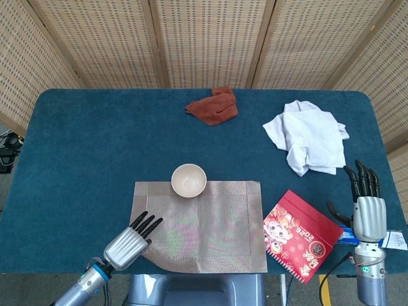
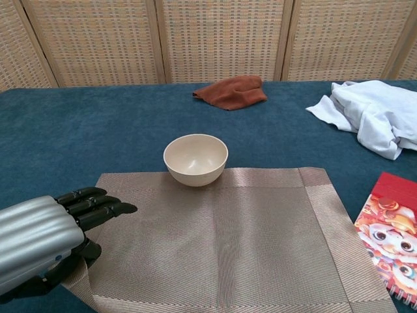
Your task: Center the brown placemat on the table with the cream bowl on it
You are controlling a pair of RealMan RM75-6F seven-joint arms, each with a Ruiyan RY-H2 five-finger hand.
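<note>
The brown placemat [image 1: 210, 223] [image 2: 221, 241] lies flat near the table's front edge, its sides square to the table. The cream bowl [image 1: 189, 180] [image 2: 195, 158] stands upright on the mat's far edge, left of its middle. My left hand [image 1: 131, 241] [image 2: 45, 241] grips the mat's near left corner, fingers on top and thumb beneath the lifted corner. My right hand [image 1: 368, 207] is off the table's right front corner, fingers apart and pointing away, holding nothing. The chest view does not show it.
A red notebook [image 1: 301, 233] [image 2: 388, 235] lies just right of the mat. A white cloth [image 1: 309, 137] [image 2: 368, 117] is heaped at the back right, a rust-brown cloth [image 1: 213, 105] [image 2: 231, 91] at the back centre. Wicker screens stand behind the blue table [image 1: 95, 140].
</note>
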